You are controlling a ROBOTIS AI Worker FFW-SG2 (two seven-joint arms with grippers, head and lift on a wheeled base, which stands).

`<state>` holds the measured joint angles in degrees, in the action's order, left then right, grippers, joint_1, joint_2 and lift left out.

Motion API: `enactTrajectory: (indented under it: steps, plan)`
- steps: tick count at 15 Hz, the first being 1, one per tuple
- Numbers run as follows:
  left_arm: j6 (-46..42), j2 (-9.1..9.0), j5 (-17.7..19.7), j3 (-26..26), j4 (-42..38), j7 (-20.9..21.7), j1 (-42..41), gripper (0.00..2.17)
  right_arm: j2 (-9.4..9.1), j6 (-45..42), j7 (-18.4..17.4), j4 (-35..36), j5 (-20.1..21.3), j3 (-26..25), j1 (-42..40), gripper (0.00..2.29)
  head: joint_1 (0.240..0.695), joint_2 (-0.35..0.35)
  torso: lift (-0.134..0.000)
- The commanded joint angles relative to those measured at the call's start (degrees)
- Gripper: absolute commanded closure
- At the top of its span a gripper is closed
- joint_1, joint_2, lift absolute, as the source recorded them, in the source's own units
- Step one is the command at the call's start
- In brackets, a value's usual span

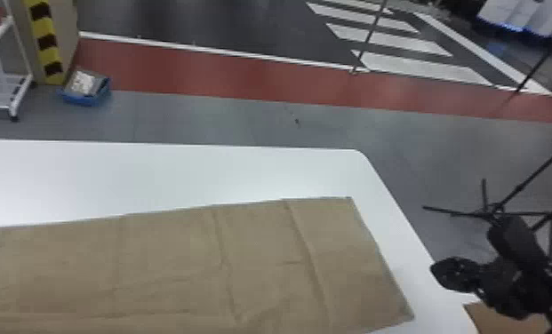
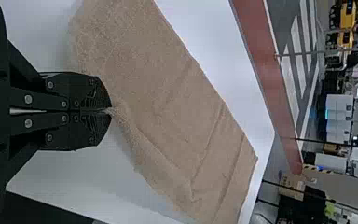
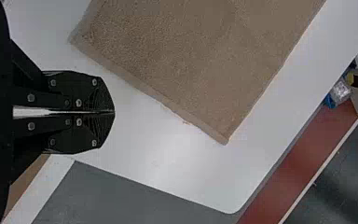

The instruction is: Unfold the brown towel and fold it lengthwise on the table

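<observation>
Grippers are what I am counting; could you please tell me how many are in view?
2: the left gripper, jaws shut on the edge of the brown towel, and the right gripper, jaws shut and empty, beside the towel.

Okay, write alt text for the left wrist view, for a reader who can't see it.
The left tool, black and closed, pinches the edge of a creased brown towel that stretches away across a white table. Beyond the table runs a red floor strip.
</observation>
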<state>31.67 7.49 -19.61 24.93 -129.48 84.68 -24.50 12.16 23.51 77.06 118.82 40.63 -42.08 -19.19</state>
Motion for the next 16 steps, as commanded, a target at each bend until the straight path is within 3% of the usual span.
enactTrajectory:
  steps: [1, 4, 7, 13, 16]
  plan:
    - [0.28, -0.19, -0.43, -0.76, 0.37, -0.13, 0.33, 1.27, -0.91, -0.35, 1.27, 1.94, 1.73, 1.91, -2.08, 0.64, 0.695, -0.35, -0.109]
    - [0.11, -0.19, -0.69, -1.2, 1.16, -0.22, 0.51, 1.27, -0.73, -1.23, 1.27, 3.61, 7.27, 3.23, -4.63, 0.36, 0.695, -0.35, -0.109]
    - [-0.07, -0.11, -0.69, -2.08, 2.39, -0.22, 1.12, 1.27, -0.21, -1.4, 1.27, 3.08, 14.91, 8.33, -6.3, 0.36, 0.695, -0.35, -0.109]
    - [-0.07, 0.07, -0.69, -2.52, 3.36, -0.22, 1.21, 1.27, 0.85, 0.18, 1.08, -0.7, 23.7, 20.02, -4.63, 0.37, 0.695, -0.35, -0.109]
    - [-0.42, 0.16, -0.69, -2.52, 3.88, -0.22, 1.21, 1.27, 1.29, 0.0, 1.27, -2.45, 26.16, 21.69, -4.28, 0.51, 0.695, -0.35, -0.109]
